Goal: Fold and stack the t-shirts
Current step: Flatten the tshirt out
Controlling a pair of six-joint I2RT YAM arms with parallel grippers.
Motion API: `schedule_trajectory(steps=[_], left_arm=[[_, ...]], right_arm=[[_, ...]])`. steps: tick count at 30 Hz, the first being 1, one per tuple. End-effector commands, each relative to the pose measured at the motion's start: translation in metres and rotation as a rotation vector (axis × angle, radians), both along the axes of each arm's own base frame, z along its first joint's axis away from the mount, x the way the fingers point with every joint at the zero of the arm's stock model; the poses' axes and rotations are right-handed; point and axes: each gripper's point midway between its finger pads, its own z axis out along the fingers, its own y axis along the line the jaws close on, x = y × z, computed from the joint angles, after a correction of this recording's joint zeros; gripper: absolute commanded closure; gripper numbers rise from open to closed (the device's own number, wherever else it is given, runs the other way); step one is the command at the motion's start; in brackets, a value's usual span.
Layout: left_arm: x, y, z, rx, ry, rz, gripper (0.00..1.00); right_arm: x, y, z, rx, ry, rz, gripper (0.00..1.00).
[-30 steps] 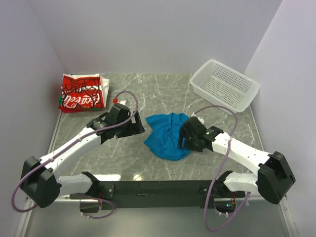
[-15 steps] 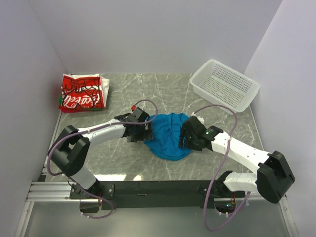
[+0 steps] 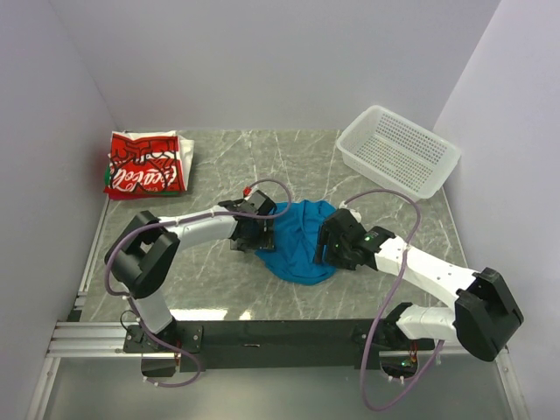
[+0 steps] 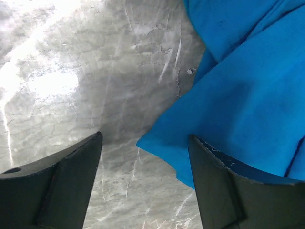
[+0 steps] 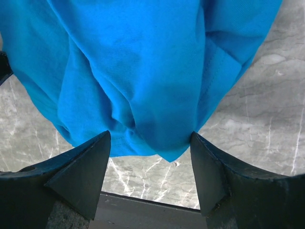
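Blue shirt [image 3: 297, 241] lies crumpled mid-table. The left gripper [image 3: 261, 234] has swung in to its nine o'clock edge, fingers apart astride the hem. The right gripper [image 3: 326, 246] waits at three o'clock, also open. Both can probably pinch and spread it now. The red shirt [image 3: 144, 166] lies folded at ten o'clock.

Both arms low, inward; left gripper [image 3: 262, 234] and right gripper [image 3: 325, 246] wide-jawed.

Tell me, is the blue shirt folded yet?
Not folded: the blue shirt lies bunched in a wrinkled, lumpy heap.
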Motion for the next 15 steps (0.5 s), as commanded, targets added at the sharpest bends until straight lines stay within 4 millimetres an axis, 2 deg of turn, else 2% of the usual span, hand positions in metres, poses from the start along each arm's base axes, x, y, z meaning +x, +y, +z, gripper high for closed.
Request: schedule_trajectory(steps=[1, 4, 8, 13, 15], left_arm=[[0.003, 0.002, 0.008, 0.037, -0.028, -0.018, 0.22], [0.001, -0.001, 0.006, 0.047, -0.032, -0.036, 0.27], [-0.002, -0.007, 0.001, 0.059, -0.016, -0.067, 0.44], [-0.01, -0.012, -0.005, 0.045, 0.009, -0.078, 0.57], [-0.011, -0.011, -0.007, 0.05, 0.015, -0.08, 0.68]], right_arm=[[0.01, 0.011, 0.007, 0.035, -0.033, 0.0, 0.26], [0.012, 0.013, 0.006, 0.037, -0.031, 0.004, 0.26], [0.011, 0.016, 0.002, 0.04, -0.016, 0.01, 0.25], [0.011, 0.018, 0.0, 0.046, -0.012, 0.013, 0.25], [0.013, 0.019, 0.0, 0.049, -0.015, 0.011, 0.25]])
